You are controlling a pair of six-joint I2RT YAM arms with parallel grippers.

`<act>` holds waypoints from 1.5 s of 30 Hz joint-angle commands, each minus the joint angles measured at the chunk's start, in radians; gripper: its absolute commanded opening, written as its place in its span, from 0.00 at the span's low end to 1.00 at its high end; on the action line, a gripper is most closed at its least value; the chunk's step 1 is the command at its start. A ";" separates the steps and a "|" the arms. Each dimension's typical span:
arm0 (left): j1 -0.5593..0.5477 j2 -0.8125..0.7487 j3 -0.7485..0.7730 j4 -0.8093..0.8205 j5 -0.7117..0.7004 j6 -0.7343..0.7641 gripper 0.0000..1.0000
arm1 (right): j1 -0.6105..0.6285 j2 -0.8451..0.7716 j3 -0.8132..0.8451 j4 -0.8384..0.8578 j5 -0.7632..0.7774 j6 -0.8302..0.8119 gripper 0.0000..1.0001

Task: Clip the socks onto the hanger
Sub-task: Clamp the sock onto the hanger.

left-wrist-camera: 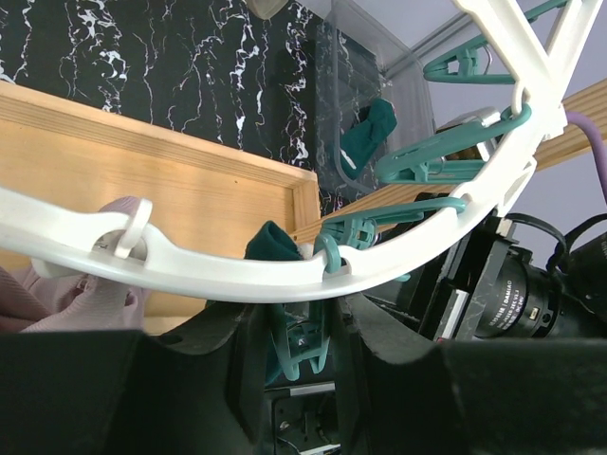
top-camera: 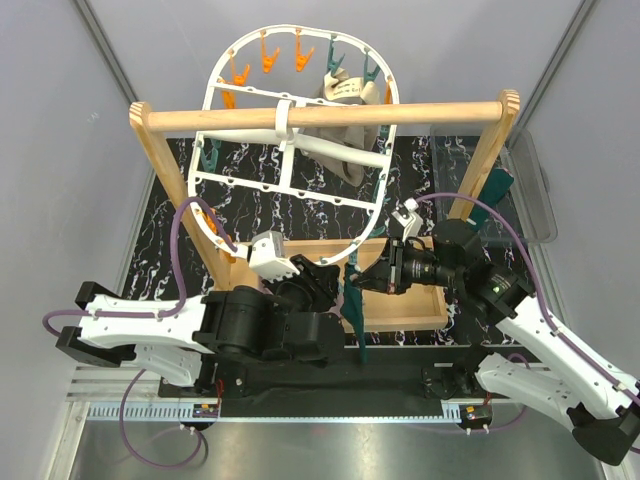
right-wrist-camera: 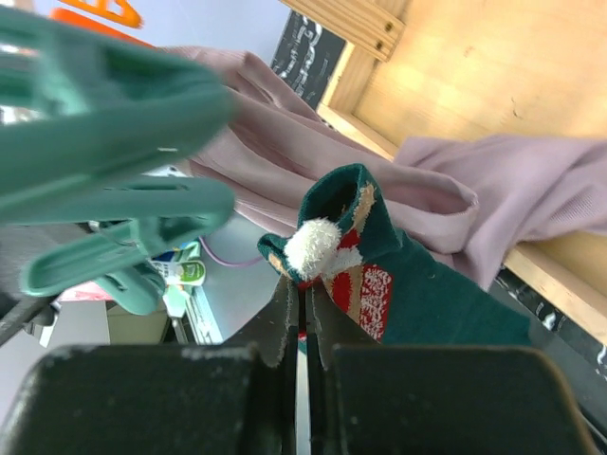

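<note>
1. Right jaws are pinching the cuff of a teal sock (right-wrist-camera: 417, 294) beside its pompom (right-wrist-camera: 313, 248), holding it near the hanger (left-wrist-camera: 209, 270)'s near rim.
2. Left jaws are pressing together on a teal clip (left-wrist-camera: 299, 355) dangling from that rim; the sock's edge is showing just behind it.
3. I am judging the cuff as not yet sitting in the clip's mouth, which is hiding from me.
4. I am worrying about swing: the hanger is hanging from the rail (top-camera: 330, 113), so a nudge could be carrying the clip off the cuff.
5. I am also fearing an early release, leaving the clip biting nothing and the sock dropping into the tray (right-wrist-camera: 474, 85) with the pink socks (right-wrist-camera: 531, 180).
</note>
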 commanded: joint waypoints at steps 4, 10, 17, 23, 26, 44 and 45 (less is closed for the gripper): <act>0.001 -0.019 -0.006 0.058 -0.024 0.003 0.00 | 0.009 -0.020 0.010 0.122 -0.074 0.010 0.00; 0.001 -0.022 -0.002 0.062 -0.024 0.014 0.00 | 0.011 -0.054 -0.033 0.059 -0.215 -0.182 0.00; 0.001 -0.024 -0.003 0.058 -0.023 0.006 0.00 | 0.020 -0.121 -0.164 0.209 -0.355 -0.248 0.00; 0.003 -0.021 0.003 0.053 -0.020 0.005 0.00 | 0.083 -0.108 -0.139 0.246 -0.317 -0.328 0.00; 0.001 -0.021 0.003 0.051 -0.017 0.003 0.00 | 0.086 -0.109 -0.093 0.207 -0.258 -0.370 0.00; 0.001 0.011 0.038 0.019 -0.009 -0.017 0.00 | 0.092 -0.111 -0.010 0.173 -0.232 -0.395 0.00; 0.001 0.013 0.040 0.018 -0.009 -0.017 0.00 | 0.095 -0.108 -0.007 0.171 -0.234 -0.394 0.00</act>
